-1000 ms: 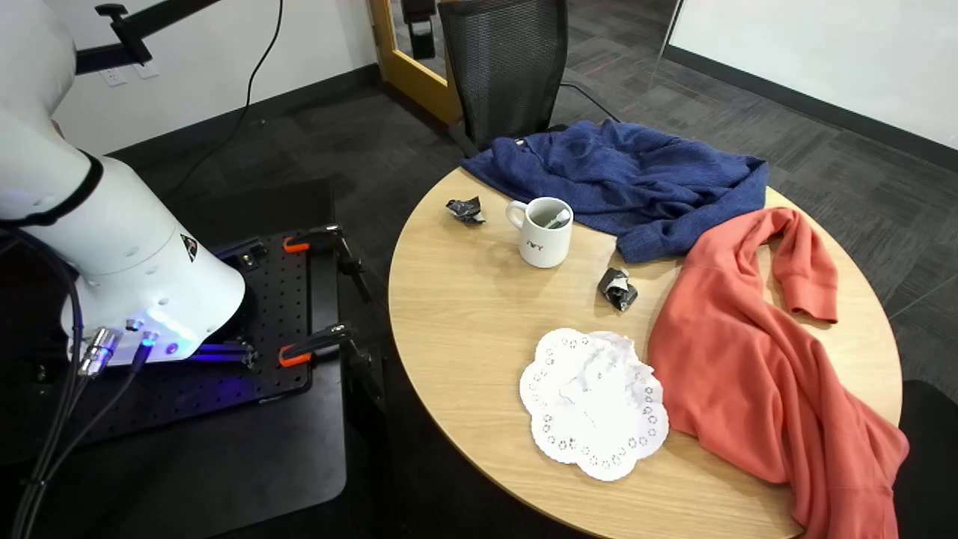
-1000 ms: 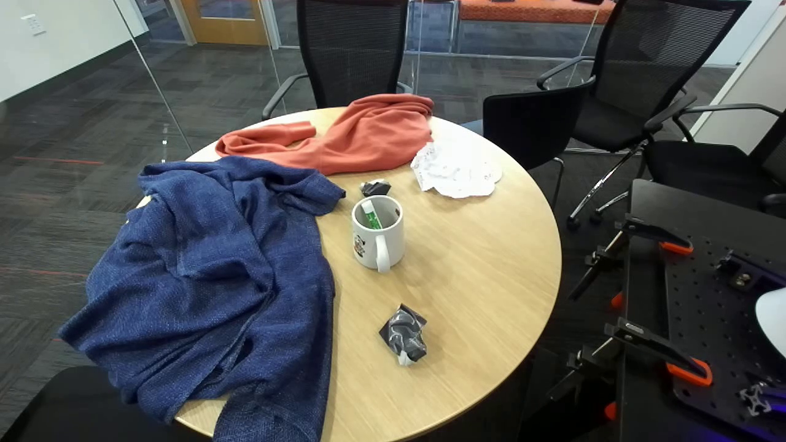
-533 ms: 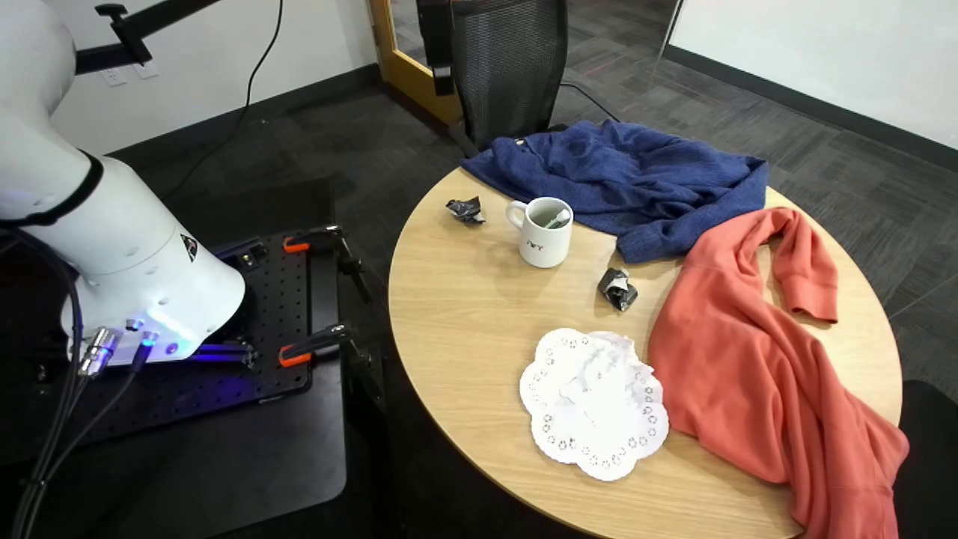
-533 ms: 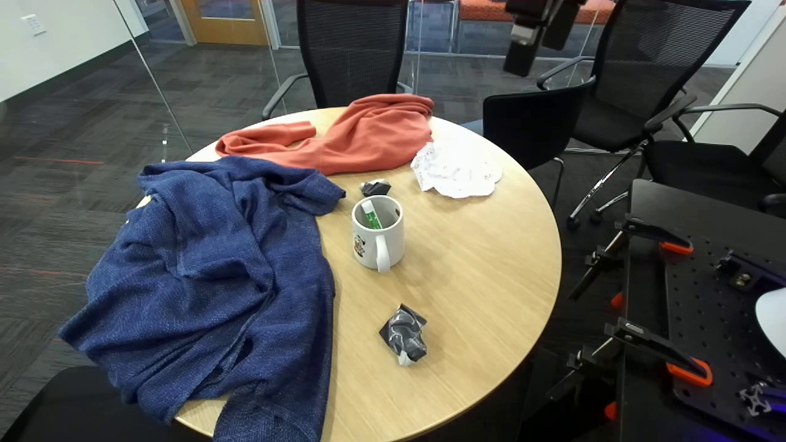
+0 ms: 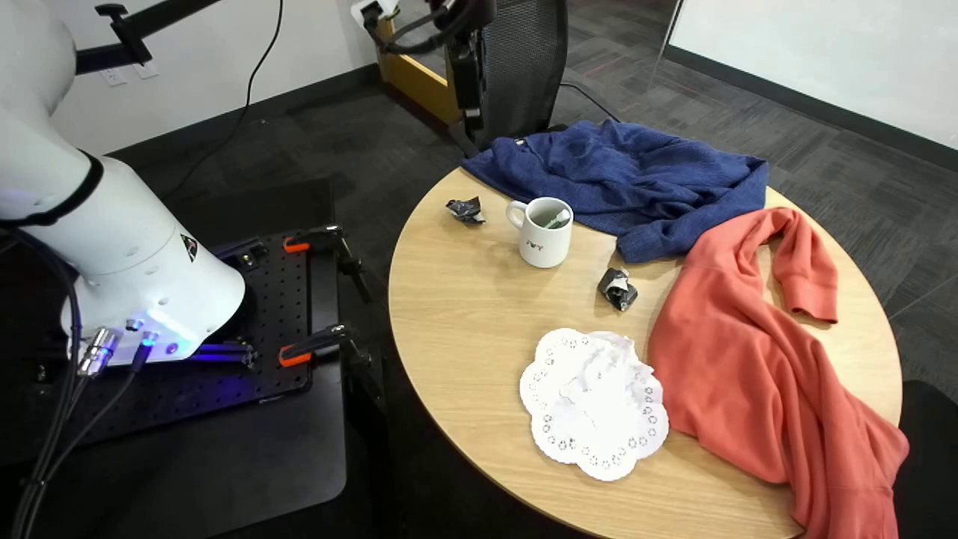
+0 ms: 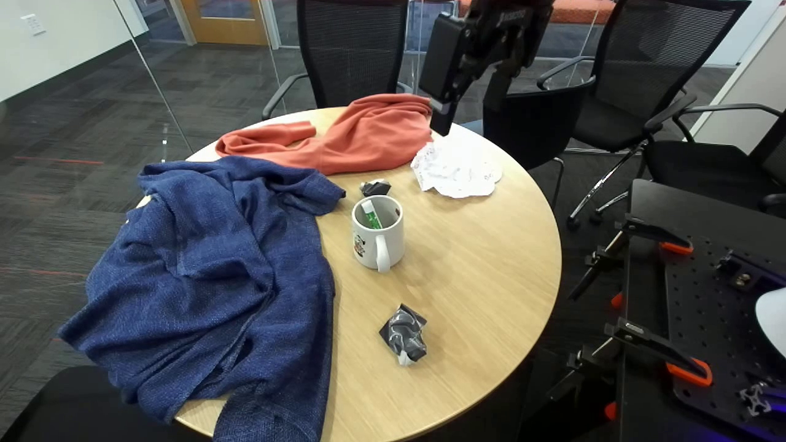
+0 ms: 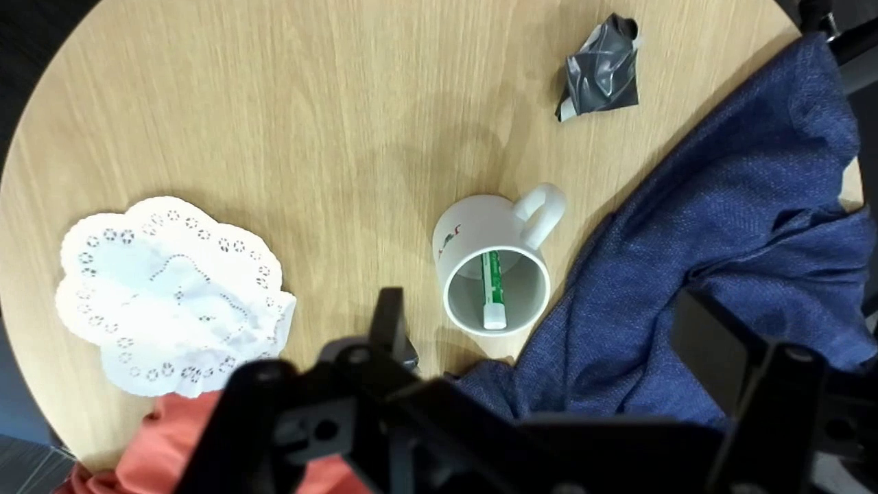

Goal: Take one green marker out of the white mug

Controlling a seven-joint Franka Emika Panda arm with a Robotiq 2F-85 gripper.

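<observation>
The white mug (image 7: 473, 223) stands upright on the round table in both exterior views (image 5: 544, 245) (image 6: 368, 250). The green marker (image 7: 492, 278) with a whitish end leans inside the mug, its end near the rim; it also shows in both exterior views (image 6: 371, 218) (image 5: 555, 221). My gripper (image 7: 542, 317) is open and empty, its two black fingers wide apart. In the wrist view the mug's mouth lies beyond and between the fingertips, nearer the left one. In both exterior views the gripper (image 6: 468, 113) (image 5: 473, 123) hangs in the air above the table, apart from the mug.
A dark blue garment (image 7: 741, 206) lies close beside the mug. An orange-red garment (image 5: 733, 352) and a white lacy doily (image 7: 178, 295) lie on the table (image 5: 464, 322). Crumpled black wrappers (image 7: 607, 72) (image 5: 618, 289) lie on both sides of the mug. Chairs (image 6: 353, 55) stand around.
My gripper has come down further into both exterior views, also shifting sideways toward the mug's side of the picture. The mug, marker and other objects have not moved.
</observation>
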